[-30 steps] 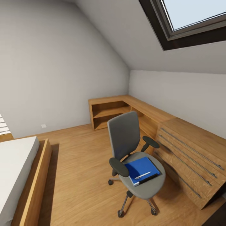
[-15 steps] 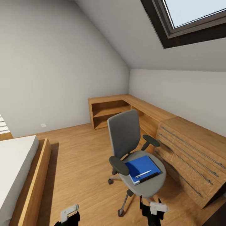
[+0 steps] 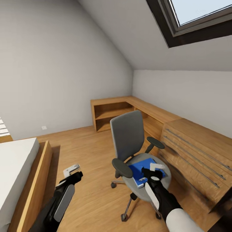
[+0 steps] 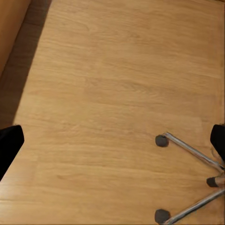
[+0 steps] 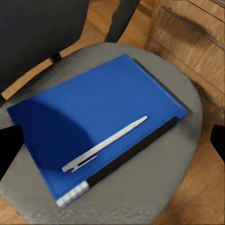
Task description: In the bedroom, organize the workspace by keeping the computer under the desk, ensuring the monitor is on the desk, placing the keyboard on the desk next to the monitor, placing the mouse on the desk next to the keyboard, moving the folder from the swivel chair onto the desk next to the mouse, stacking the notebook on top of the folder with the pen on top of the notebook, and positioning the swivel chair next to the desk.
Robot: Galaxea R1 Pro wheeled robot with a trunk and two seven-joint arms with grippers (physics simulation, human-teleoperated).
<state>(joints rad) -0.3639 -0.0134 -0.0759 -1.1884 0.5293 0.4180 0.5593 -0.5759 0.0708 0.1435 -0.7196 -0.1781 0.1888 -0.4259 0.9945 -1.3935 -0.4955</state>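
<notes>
Both hands raised over the bedroom floor, the right one above the swivel chair's seat.

The swivel chair (image 3: 137, 161) stands on the wooden floor (image 3: 90, 167) just beside the light wooden drawer chest (image 3: 196, 154). The blue folder (image 5: 98, 117) lies flat on the middle of the grey seat, its spine toward the seat's front edge, and the white pen (image 5: 105, 144) rests on top of it, slantwise. The right hand (image 3: 154, 171) hangs just above the folder, fingers spread, pinching nothing. The left hand (image 3: 72, 171) hovers over bare floor between the bed (image 3: 19, 174) and the chair, also spread wide and empty, to one side of the chrome base and castors (image 4: 161, 140).
</notes>
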